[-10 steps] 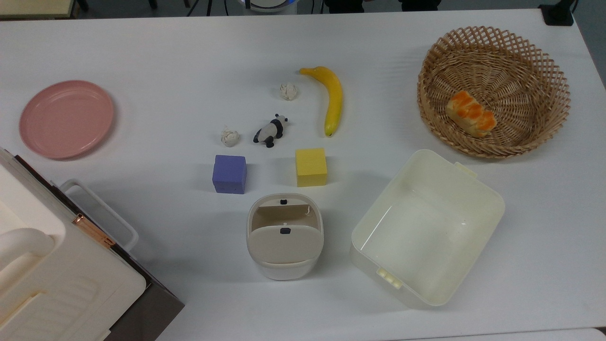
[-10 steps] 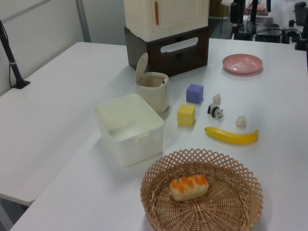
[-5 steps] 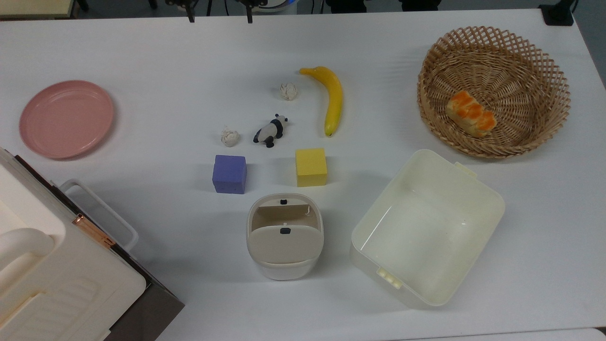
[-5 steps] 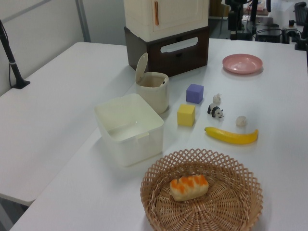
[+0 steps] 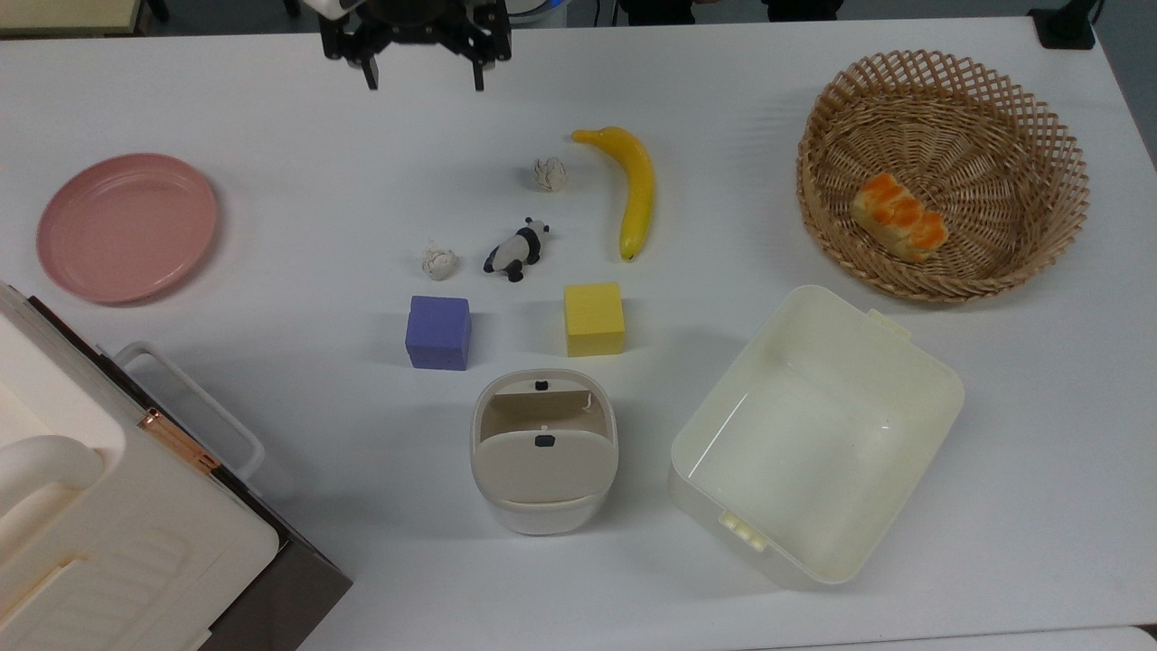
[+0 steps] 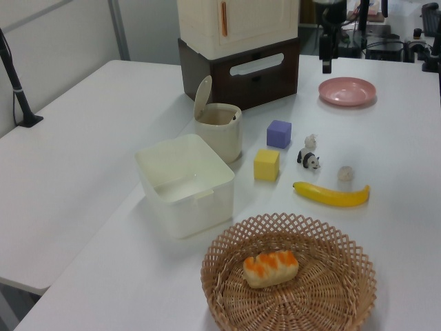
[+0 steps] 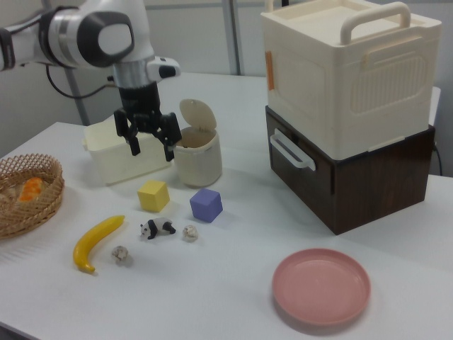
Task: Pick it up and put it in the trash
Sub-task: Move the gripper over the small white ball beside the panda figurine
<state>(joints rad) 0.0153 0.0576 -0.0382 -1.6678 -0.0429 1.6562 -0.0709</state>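
The gripper (image 5: 423,80) has dropped further into the top view's upper edge since half a second ago — fingers (image 5: 370,75) spread apart, empty; both paper wads (image 5: 550,174) lie unmoved on the bench (image 5: 271,117). The trash (image 5: 544,449) sits unchanged at lower centre.

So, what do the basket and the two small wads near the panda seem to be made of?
The basket looks like woven wicker, tan and matte: open lattice strands show along its wall. The wad beside the banana and the wad above the purple cube look like crumpled paper, off-white and dull, with irregular creases.
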